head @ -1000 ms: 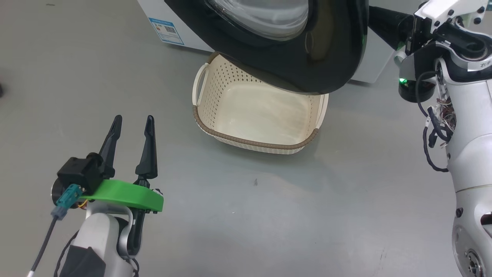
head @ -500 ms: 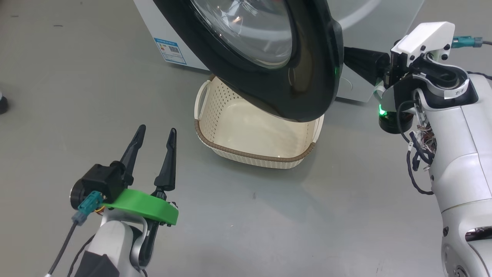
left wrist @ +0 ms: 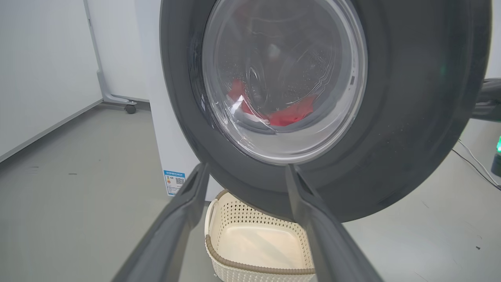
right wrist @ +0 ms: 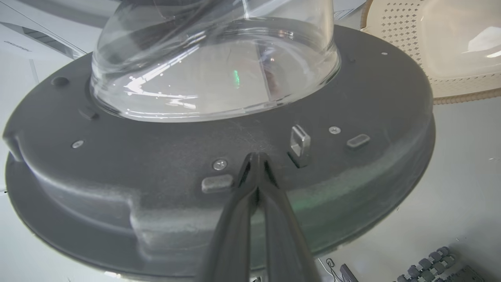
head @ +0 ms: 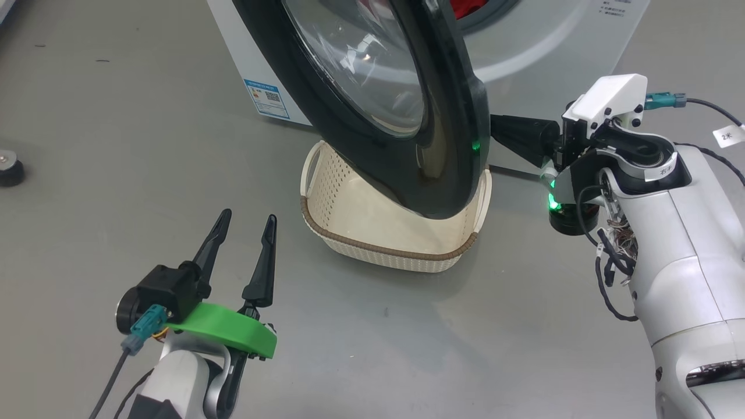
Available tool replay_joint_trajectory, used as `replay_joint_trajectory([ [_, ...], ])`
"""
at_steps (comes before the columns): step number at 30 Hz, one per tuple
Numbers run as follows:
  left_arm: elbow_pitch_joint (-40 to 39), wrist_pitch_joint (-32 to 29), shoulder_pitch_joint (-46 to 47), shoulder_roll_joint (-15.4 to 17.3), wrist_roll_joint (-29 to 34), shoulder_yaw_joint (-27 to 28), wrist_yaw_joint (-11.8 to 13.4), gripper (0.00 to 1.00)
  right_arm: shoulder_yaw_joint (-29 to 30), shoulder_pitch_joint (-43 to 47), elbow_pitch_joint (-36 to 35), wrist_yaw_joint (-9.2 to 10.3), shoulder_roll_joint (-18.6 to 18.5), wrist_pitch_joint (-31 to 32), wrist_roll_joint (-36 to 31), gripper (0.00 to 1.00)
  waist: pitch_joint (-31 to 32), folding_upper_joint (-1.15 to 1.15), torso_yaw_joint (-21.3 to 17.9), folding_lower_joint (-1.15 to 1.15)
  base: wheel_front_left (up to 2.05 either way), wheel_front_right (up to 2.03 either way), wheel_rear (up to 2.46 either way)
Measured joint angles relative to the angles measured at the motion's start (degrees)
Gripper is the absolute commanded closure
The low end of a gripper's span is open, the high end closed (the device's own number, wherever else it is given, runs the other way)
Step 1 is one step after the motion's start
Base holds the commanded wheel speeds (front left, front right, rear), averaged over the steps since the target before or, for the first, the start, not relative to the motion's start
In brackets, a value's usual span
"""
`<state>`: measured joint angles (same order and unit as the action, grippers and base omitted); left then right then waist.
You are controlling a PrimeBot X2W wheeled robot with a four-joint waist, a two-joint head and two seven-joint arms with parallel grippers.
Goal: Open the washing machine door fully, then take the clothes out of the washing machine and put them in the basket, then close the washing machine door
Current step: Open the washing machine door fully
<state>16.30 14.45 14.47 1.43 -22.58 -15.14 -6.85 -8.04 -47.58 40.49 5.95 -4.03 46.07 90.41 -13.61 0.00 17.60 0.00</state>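
Hovering over the grey floor (head: 87, 116) at the lower left, the left gripper (head: 247, 216) has its 2 dark fingers (head: 263, 262) spread apart, holding nothing, pointing toward the basket and the door. Beyond it, a blue label (head: 266, 99) sits low on the white washing machine (head: 541, 52). The washing machine door (head: 454, 116) stands swung partly open, at a slant to the head camera. Its black rim hangs over the basket (head: 378, 251), which sits empty on the floor right in front of the machine. The clothes (head: 472, 7) are inside the machine: a patch of red shows past the door's top edge, and the left wrist view shows red fabric with some white through the glass window (left wrist: 282, 78). At the right, the right gripper (right wrist: 257, 157) has its 2 fingers pressed together, clasping nothing. Its tips are against the door's inner face, between a screw (right wrist: 220, 164) and a metal latch loop (right wrist: 300, 141).
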Motion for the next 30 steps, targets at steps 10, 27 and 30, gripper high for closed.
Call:
replay_joint_trajectory([
  [10,-0.45,0.0,-0.5,0.0,0.0,-0.22,0.0,0.0,-3.13,0.32,-0.69,-0.36,-0.11,0.4,2.81,1.0,0.28,0.0,0.18,0.0,0.0,0.0,0.0],
  [27,-0.74,0.0,-0.62,0.01,0.0,-0.88,-0.01,0.0,-15.11,3.6,-5.78,-0.78,-0.08,2.05,15.4,1.0,0.55,0.0,1.38,0.0,0.0,0.0,0.0],
  [30,-0.77,0.0,-0.63,0.01,0.0,-1.04,-0.01,0.0,-17.23,4.03,-7.01,-0.78,-0.05,2.02,17.08,1.0,0.62,0.0,1.53,0.0,0.0,0.0,0.0],
])
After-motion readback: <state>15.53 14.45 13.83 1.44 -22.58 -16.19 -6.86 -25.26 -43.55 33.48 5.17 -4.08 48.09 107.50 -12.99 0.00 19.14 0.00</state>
